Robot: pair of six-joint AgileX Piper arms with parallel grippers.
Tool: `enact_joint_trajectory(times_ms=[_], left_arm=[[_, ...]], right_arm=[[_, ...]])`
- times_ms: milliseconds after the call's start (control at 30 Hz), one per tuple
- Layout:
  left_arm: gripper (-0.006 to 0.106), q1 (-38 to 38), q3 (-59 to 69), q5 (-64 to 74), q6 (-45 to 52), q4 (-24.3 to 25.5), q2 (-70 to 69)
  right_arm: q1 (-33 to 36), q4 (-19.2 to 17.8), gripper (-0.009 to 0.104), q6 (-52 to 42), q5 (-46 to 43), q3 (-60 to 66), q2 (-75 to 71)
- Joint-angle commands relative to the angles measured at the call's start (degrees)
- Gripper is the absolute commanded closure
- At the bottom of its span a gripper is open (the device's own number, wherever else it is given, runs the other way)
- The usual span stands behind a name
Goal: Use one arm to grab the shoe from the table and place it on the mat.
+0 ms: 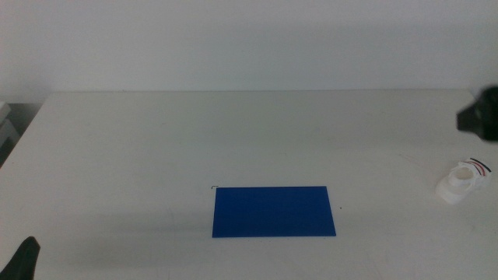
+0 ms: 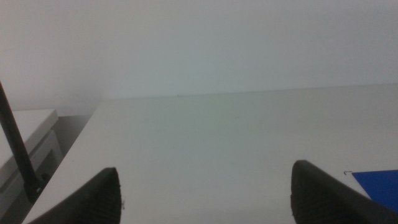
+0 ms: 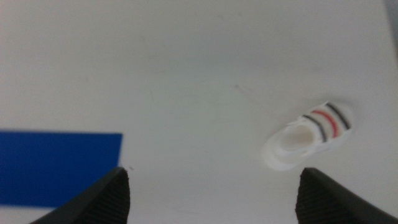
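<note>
The shoe [image 1: 461,181], a small white sneaker with two black straps and one red strap, stands on the white table [image 1: 233,132] near its right edge. The deep blue mat [image 1: 274,211] lies flat at the front middle, well left of the shoe. The right arm [image 1: 482,115] shows as a dark shape at the right edge, above and behind the shoe. My right gripper [image 3: 212,177] is open and empty above the table, with the shoe [image 3: 309,135] and an end of the mat [image 3: 56,167] below it. My left gripper [image 2: 205,171] is open and empty, waiting at the front left [image 1: 25,260].
A pale wall runs behind the table's far edge. A light grey unit [image 1: 6,124] stands off the table's left side. A thin dark pole shows in the left wrist view. A corner of the mat [image 2: 378,186] shows there.
</note>
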Motion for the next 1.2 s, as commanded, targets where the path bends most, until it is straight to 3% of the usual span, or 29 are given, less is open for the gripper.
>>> enact_joint_trajectory(times_ms=[0, 333, 700, 833, 1033, 1167], left_arm=[[0.007, -0.3, 0.4, -4.7, -0.3, -0.5, -0.6], [0.007, -0.3, 0.4, -4.7, -0.3, -0.5, -0.6], [0.007, -0.3, 0.4, -4.7, -0.3, -0.5, -0.6], [0.007, -0.3, 0.4, -4.7, -0.3, -0.5, -0.6], [0.007, -0.3, 0.4, -4.7, -0.3, -0.5, -0.6], [0.007, -0.3, 0.4, -4.7, -0.3, -0.5, -0.6]], right_arm=[[-0.5, -0.3, 0.003, 5.8, 0.6, -6.8, 4.1], [-0.5, -15.0, 0.003, 37.0, 13.5, -26.4, 24.8], [-0.5, -15.5, 0.003, 50.0, 13.0, -31.7, 33.3], [-0.3, -14.9, 0.003, 50.3, 13.8, -31.6, 33.4], [-0.3, -20.5, 0.003, 49.4, 13.3, -31.6, 33.4], [-0.7, -19.6, 0.003, 52.1, 18.1, -31.6, 33.5]])
